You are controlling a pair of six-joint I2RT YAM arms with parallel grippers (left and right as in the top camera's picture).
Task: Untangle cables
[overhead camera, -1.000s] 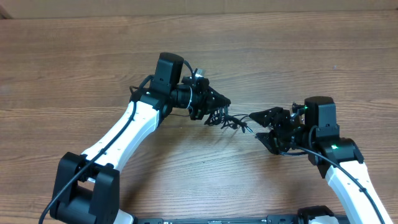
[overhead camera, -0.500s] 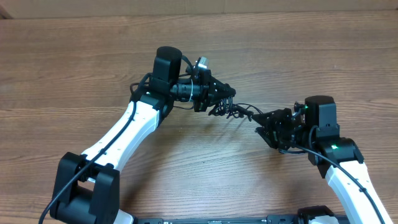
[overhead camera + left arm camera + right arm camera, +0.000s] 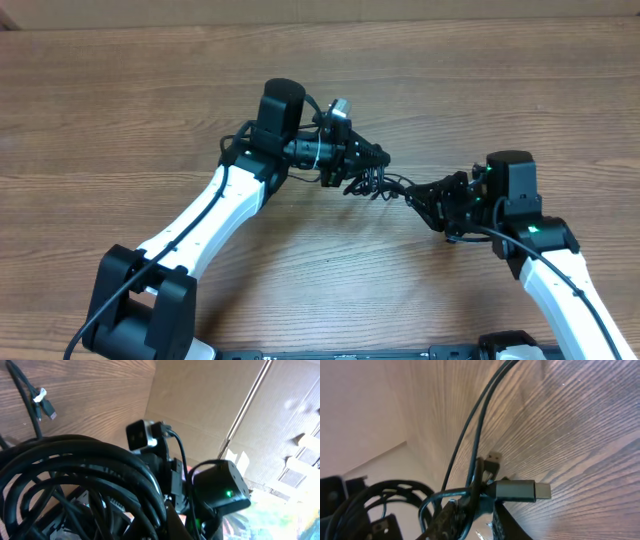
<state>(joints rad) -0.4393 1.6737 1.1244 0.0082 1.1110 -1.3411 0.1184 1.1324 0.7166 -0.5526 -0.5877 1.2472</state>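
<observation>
While the left jaws grip them and the right jaws close on them, the cables (image 3: 385, 186) bunch between the two.

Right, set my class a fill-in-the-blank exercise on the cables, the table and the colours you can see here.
1. The cables bunched between the left claw and right claw are ___ in colour.
2. The table shows a ___ grain.
3. In the left wrist view, a ___ tie wraps one cable.
4. There too, a small light glows ___.
Missing words: black, wood, white, green.
</observation>
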